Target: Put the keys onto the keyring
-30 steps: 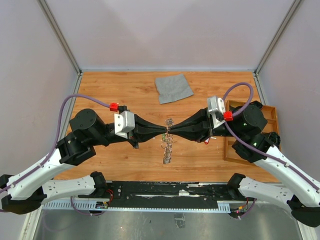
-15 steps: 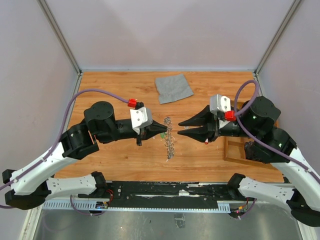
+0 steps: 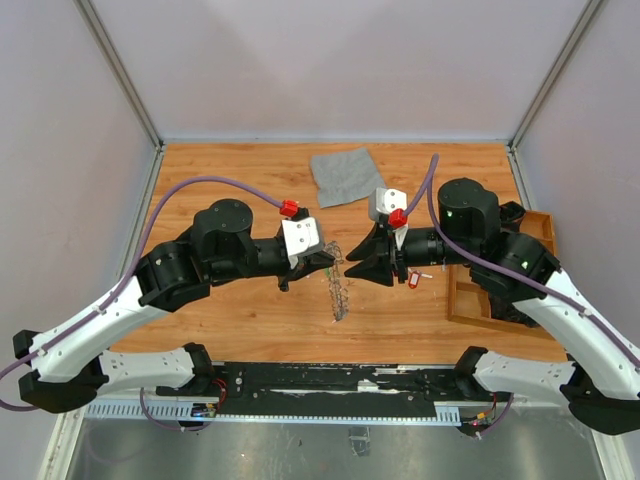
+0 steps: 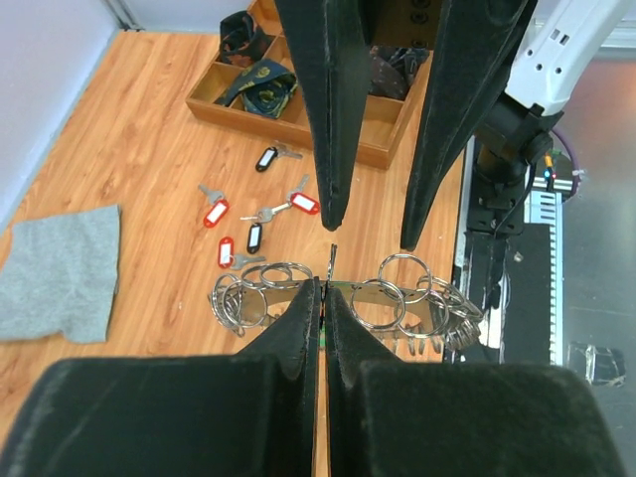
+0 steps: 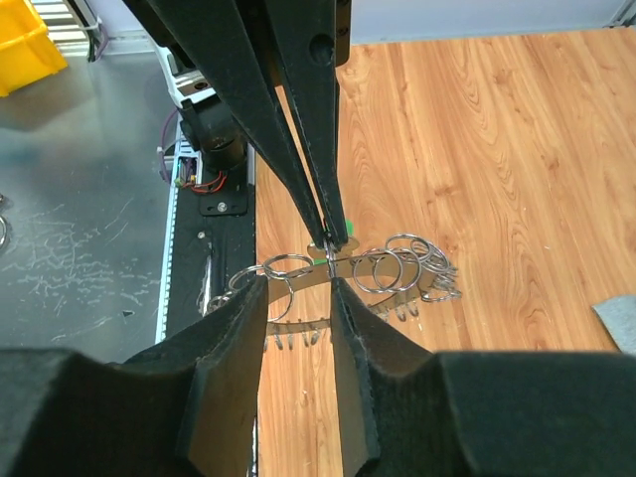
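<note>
The keyring (image 3: 338, 288), a silvery band hung with small rings, hangs in the air between both grippers. My left gripper (image 3: 332, 262) is shut on the keyring. In the left wrist view the left gripper (image 4: 326, 283) sits right at the band. My right gripper (image 3: 352, 270) is open. In the right wrist view the right gripper (image 5: 296, 283) has its jaws just short of the band (image 5: 304, 275), empty. Several loose keys with red (image 4: 216, 213) and black (image 4: 265, 158) tags lie on the wood.
A wooden tray (image 3: 500, 295) with chunky black parts stands at the right edge. It also shows in the left wrist view (image 4: 373, 149). A grey cloth (image 3: 347, 175) lies at the back centre. A red-tagged key (image 3: 414, 281) lies between the keyring and the tray.
The right gripper pulled away from the keyring and opened. It has now closed in again, and the right arm has swung left towards the band with its jaws open.
</note>
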Robot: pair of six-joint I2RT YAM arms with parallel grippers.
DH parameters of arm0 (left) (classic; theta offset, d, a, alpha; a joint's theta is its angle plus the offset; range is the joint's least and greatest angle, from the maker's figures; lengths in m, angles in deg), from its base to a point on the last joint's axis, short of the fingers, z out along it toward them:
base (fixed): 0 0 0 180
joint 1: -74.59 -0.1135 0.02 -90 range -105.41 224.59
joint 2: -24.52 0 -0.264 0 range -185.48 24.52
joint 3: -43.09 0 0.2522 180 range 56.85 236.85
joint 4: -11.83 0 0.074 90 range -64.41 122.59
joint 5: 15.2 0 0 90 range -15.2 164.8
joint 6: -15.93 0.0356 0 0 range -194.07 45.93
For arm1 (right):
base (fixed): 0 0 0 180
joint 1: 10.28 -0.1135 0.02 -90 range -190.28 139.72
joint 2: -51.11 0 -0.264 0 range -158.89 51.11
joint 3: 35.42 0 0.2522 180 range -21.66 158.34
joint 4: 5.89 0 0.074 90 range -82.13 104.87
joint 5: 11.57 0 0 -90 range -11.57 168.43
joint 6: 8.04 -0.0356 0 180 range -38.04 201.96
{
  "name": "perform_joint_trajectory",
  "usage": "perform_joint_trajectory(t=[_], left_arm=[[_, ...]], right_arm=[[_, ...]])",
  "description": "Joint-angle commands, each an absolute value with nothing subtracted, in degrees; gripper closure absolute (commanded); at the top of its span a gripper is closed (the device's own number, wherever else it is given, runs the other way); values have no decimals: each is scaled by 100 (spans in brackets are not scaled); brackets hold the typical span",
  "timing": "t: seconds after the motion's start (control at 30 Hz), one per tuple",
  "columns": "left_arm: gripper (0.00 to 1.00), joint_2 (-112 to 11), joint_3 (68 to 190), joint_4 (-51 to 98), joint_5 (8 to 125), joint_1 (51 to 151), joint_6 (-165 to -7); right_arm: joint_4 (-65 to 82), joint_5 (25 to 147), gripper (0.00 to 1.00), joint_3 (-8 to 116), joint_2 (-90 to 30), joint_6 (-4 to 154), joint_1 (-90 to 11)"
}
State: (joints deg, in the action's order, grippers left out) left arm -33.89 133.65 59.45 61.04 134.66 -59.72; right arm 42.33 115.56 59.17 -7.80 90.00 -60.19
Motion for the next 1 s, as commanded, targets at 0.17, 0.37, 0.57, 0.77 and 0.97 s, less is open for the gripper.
perform_joint_trajectory(t=[0.17, 0.37, 0.57, 0.77, 0.97], left_arm=[[100, -3377, 13596, 5851, 6013, 13462, -5862], [100, -3378, 13587, 5893, 5904, 13462, -5859], [99, -3366, 13587, 5898, 5881, 13457, -5864], [99, -3366, 13587, 5887, 5877, 13460, -5876], [99, -3366, 13582, 5881, 5882, 13462, -5886]], right_arm=[[4204, 11622, 67, 6015, -930, 9222, -6092], [3982, 11585, 67, 5935, -948, 9211, -6091], [3881, 11728, 69, 5882, -1004, 9165, -6091], [3881, 11832, 74, 5835, -1082, 9170, -6097], [3899, 11843, 87, 5769, -1088, 9213, -6091]])
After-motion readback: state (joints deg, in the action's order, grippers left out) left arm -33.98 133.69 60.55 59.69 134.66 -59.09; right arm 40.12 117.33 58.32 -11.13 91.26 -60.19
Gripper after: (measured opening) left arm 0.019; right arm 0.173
